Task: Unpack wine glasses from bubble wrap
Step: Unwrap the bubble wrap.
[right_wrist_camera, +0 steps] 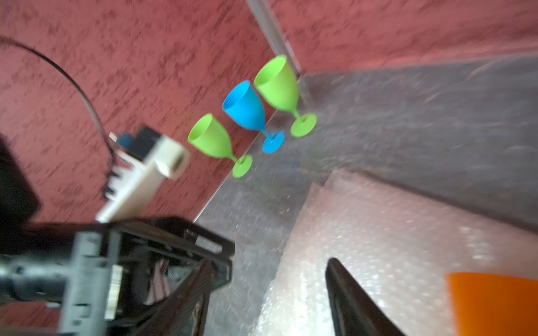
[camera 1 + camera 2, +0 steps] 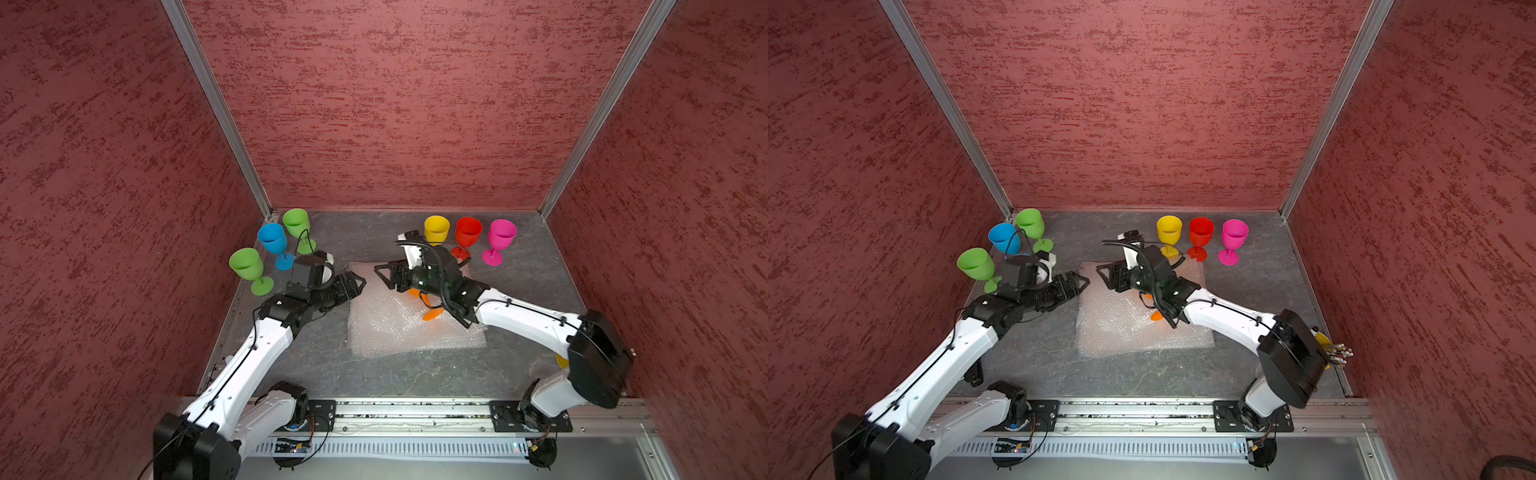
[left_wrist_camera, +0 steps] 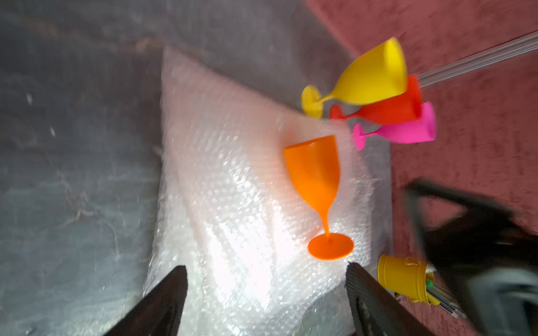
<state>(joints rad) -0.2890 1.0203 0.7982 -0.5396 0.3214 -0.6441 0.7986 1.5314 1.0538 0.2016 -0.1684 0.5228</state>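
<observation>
Left wrist view shows the orange goblet [image 3: 313,171] lying on its side, bare, on the bubble wrap [image 3: 227,189], which is spread in flat sheets at the middle of the grey table [image 2: 415,374]. Its foot points toward the robot and its open bowl toward the back wall. The left gripper [image 2: 359,284] sits at the sheet's left edge with its jaws wide apart and nothing between them. The right gripper [image 2: 382,277] hangs over the bowl end of the orange goblet; its jaws appear parted and it holds nothing, though both wrist views are blurred. Six goblets stand upright along the back: a green one [image 2: 246,262], a blue one [image 2: 272,237] and a second green one [image 2: 296,222] near the left corner, and a yellow one [image 2: 436,227], a red one [image 2: 468,232] and a pink one [image 2: 502,235] toward the right. Judging from this, the unwrapping is done and only standing up the last goblet remains. The next move likely calls for the right gripper to close on the stem or bowl, lift the goblet clear of the slippery sheet, turn it upright and set it near the yellow one without knocking its neighbours.
</observation>
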